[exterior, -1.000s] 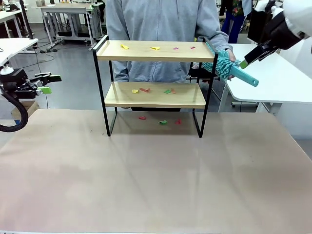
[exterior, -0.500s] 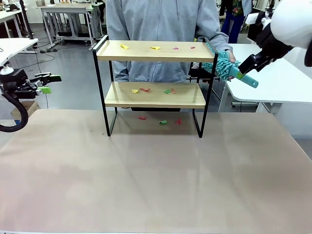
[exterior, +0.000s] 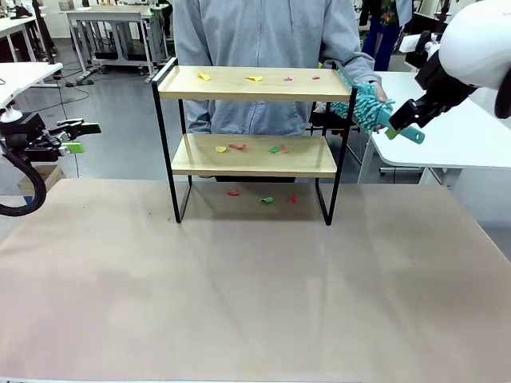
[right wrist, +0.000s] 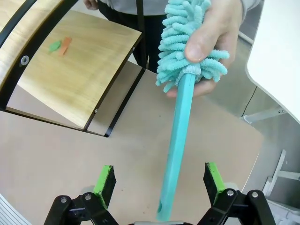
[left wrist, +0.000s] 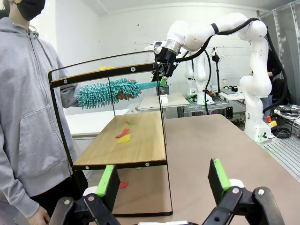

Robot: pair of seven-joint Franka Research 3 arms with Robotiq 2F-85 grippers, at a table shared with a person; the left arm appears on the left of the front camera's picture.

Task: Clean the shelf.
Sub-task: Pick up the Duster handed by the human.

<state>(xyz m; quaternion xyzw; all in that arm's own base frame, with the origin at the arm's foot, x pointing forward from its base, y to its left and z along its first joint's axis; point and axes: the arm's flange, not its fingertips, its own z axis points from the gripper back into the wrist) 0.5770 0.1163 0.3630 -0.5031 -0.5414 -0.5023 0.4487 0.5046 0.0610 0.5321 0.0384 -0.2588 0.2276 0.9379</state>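
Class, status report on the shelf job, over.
Left gripper open, parked. Right gripper open astride duster handle; hand holds its head. Shelf littered with scraps.

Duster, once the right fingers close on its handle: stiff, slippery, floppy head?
The handle looks like straight, smooth plastic: probably rigid, possibly slick in the fingers. The fluffy head squashes under the person's hand, so likely soft and light. Gripped near the handle's end, it might pivot.

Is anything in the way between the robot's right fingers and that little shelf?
Yes: a teal duster, held by the person's hand beside the right end of the shelf. Its handle points in between the open right fingers, not yet gripped.
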